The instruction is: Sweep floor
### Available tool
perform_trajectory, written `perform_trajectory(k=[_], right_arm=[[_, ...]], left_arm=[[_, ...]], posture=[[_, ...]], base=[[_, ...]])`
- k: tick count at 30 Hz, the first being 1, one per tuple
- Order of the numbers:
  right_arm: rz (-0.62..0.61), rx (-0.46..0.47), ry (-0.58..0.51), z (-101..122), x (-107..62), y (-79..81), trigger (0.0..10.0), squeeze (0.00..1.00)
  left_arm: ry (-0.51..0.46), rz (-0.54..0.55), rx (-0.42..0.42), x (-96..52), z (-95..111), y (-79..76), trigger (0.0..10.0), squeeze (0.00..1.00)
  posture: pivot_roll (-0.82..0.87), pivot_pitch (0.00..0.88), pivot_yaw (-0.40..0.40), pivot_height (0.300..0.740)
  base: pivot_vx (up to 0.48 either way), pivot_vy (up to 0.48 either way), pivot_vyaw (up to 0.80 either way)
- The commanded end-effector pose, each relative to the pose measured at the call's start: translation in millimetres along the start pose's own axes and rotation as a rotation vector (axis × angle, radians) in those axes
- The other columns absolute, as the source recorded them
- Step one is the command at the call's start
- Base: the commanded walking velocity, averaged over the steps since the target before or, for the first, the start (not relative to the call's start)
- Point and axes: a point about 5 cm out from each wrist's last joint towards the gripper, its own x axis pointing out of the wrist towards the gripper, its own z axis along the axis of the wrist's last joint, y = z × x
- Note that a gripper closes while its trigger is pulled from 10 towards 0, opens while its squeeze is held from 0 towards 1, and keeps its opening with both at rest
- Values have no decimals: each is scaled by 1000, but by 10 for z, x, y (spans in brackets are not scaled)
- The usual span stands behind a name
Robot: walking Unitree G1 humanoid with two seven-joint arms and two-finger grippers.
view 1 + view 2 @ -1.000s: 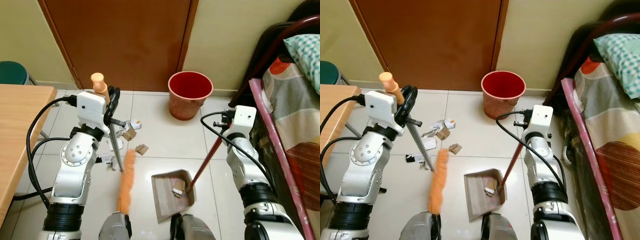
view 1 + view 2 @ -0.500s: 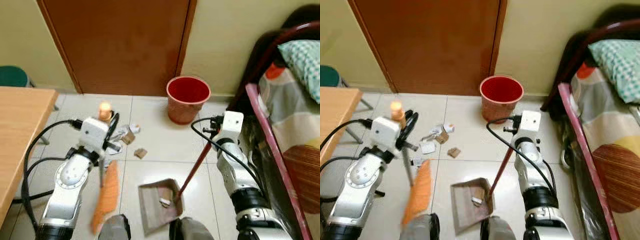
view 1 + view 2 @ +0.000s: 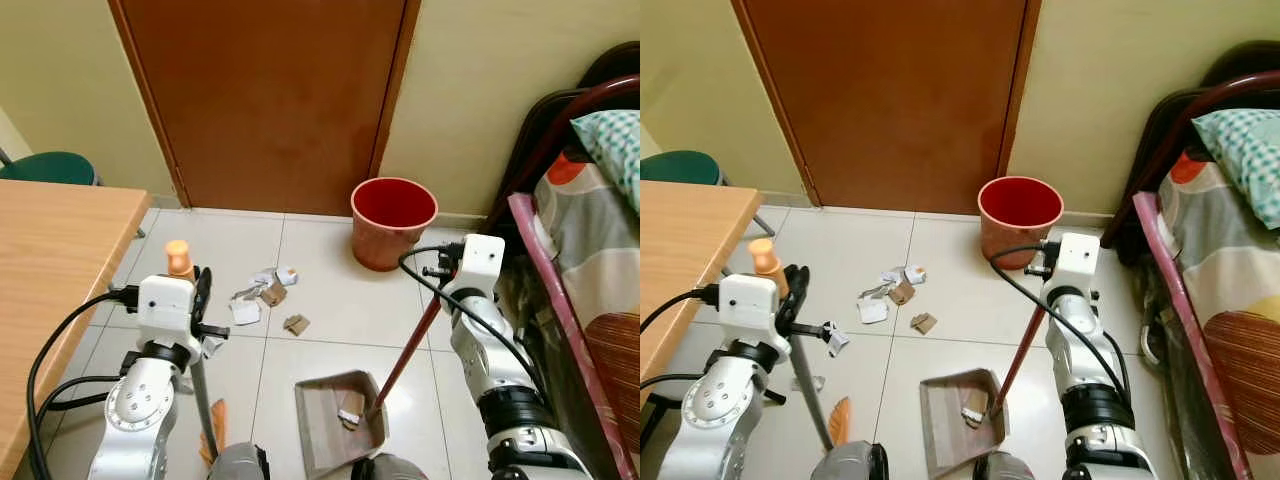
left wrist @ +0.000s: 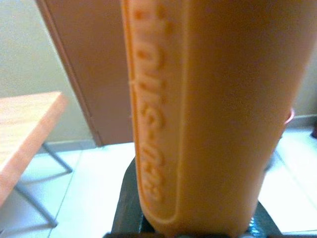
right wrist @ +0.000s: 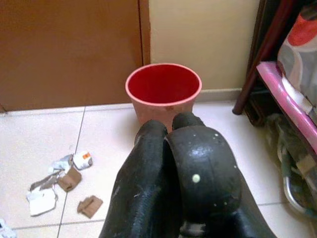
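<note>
My left gripper is shut on the broom: its orange grip sticks up above the wrist and looms large in the left wrist view. The grey shaft slants down to the orange bristles by my feet. My right gripper is shut on the red handle of the brown dustpan, which rests on the tiles with a few scraps in it. Paper and cardboard litter lies on the floor ahead; one brown piece lies nearer the pan.
A red bucket stands by the brown door. A wooden table and green stool are on the left. A bed with a dark frame lines the right side.
The broom head has swung from beside the dustpan back toward my left foot, and the left arm has dropped lower. The camera has shifted too. The dustpan still holds its scraps.
</note>
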Motion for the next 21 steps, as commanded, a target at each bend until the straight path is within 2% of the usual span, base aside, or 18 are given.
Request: perform_trajectory(k=[1,3,8,10,12,13,14,16,21], right_arm=[[-17,17,-18,54,-25,-28,10000,0],[-21,19,-15,49,-33,-30,10000,0],[-69,8,88,-128,-119,-118,10000,0],[-86,-10,133,-204,-177,-199,10000,0],[-89,-14,136,-212,-190,-220,10000,0],[-106,-15,148,-233,-221,-302,10000,0],[-106,-15,148,-233,-221,-302,10000,0],[-121,-24,195,-284,-284,-421,10000,0],[-120,-37,249,-310,-418,-559,10000,0]], left_arm=[[-79,-5,16,105,132,-54,10000,0],[-89,-18,34,126,145,-75,10000,0],[-92,-73,4,200,172,-217,10000,0],[-91,-117,1,180,194,-296,10000,0],[-91,-125,-2,173,195,-308,10000,0],[-92,-147,-8,167,193,-345,10000,0],[-92,-147,-8,167,193,-345,10000,0],[-90,-159,-17,167,191,-383,10000,0],[-89,-153,-15,169,194,-386,10000,0]], posture=[[77,31,-54,740],[73,33,-55,740],[45,51,-57,740],[33,67,-51,740],[30,72,-47,740],[27,78,-41,740],[27,78,-41,740],[20,94,-34,740],[21,109,-32,740]], base=[[0,0,0],[0,0,0],[0,0,0],[0,0,0],[0,0,0],[0,0,0],[0,0,0],[0,0,0],[0,0,0]])
